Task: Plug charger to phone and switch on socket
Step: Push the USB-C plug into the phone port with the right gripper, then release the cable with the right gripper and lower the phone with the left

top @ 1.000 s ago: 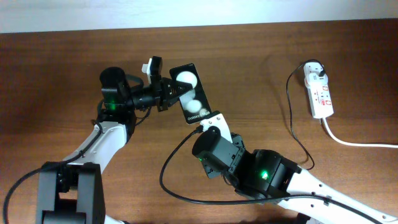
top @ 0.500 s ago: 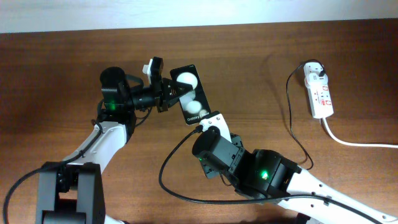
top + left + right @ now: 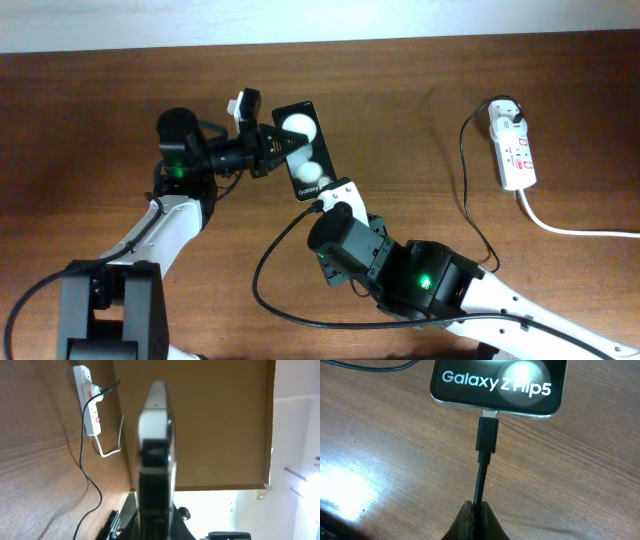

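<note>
The black phone (image 3: 303, 140) is held up over the table with white lettering at its near end. It shows edge-on in the left wrist view (image 3: 155, 425). My left gripper (image 3: 277, 146) is shut on the phone's left edge. My right gripper (image 3: 333, 196) is shut on the charger's thin black cable (image 3: 481, 480) just behind its dark connector (image 3: 487, 435). The connector's metal tip meets the port in the phone's end (image 3: 497, 382). The right fingertips (image 3: 479, 512) pinch the cable. The white socket strip (image 3: 513, 148) lies at the far right with the charger's plug head (image 3: 515, 117) in it.
The strip's thick white cord (image 3: 570, 228) runs off to the right. The black cable (image 3: 468, 190) loops down from the strip, under my right arm, and round to the left (image 3: 258, 285). The strip also shows in the left wrist view (image 3: 90, 405).
My right gripper has crept up and left with the connector toward the phone's end and now covers part of the lettering. My left arm has shifted slightly left.
</note>
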